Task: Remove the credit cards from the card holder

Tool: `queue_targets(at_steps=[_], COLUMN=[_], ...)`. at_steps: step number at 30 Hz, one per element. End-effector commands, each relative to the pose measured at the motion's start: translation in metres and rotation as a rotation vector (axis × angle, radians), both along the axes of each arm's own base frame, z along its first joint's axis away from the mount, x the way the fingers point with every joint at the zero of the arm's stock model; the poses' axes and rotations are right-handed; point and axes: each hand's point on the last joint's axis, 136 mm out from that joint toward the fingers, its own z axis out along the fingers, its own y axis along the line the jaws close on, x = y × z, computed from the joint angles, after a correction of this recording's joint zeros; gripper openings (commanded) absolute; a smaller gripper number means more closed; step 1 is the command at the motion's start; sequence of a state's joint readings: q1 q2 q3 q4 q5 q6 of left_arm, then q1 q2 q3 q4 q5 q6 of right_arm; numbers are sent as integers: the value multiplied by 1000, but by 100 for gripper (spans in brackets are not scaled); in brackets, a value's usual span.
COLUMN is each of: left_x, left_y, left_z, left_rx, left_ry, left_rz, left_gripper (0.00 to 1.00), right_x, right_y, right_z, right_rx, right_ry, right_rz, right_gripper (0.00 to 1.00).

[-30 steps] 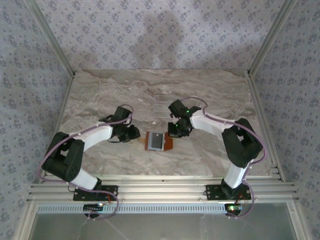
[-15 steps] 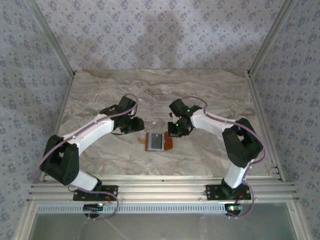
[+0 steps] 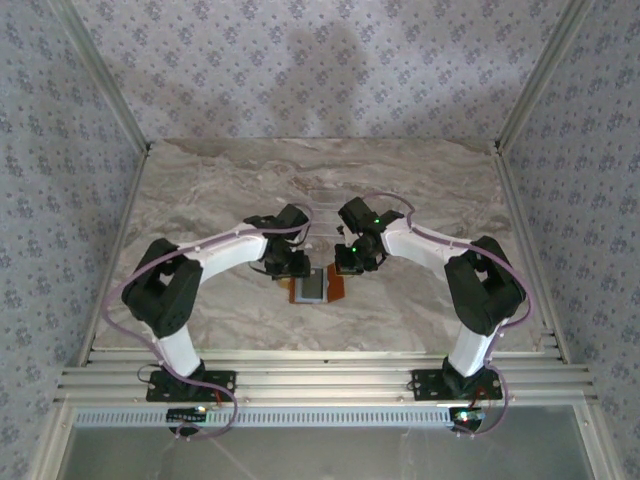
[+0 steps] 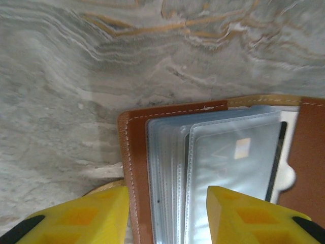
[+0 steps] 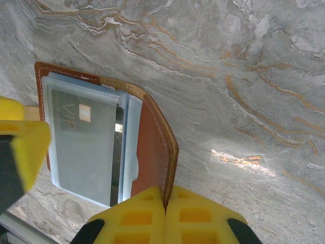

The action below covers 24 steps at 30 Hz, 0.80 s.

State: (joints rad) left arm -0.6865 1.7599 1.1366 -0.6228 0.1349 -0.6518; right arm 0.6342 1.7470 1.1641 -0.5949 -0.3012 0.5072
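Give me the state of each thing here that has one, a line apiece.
card holder, open, lying inner face up, one flap pinched.
credit cards, tucked inside the clear sleeves.
left gripper, open, poised over the sleeves.
right gripper, shut on the card holder's flap edge.

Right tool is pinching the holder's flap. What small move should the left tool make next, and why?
Probably ease the left tool down and close on the left edge of the clear sleeves. Its jaws stand open over the card holder, straddling that edge; the grey card sits inside, and the right tool, shut on the brown flap, steadies it.
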Motion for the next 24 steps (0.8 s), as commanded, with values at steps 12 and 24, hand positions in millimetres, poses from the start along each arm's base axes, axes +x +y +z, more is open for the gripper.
queue_targets(at_steps=[12, 24], left_x=[-7, -13], left_y=[10, 16], left_z=[-21, -31], left_rx=[60, 52], left_ry=[17, 34], left_rz=[-7, 8], left_gripper=[29, 22], right_x=[-3, -5], right_y=[-10, -42], right_z=[0, -28], right_rx=[-37, -204], right_ry=[14, 13], right_rz=[0, -12], right_gripper=[15, 32])
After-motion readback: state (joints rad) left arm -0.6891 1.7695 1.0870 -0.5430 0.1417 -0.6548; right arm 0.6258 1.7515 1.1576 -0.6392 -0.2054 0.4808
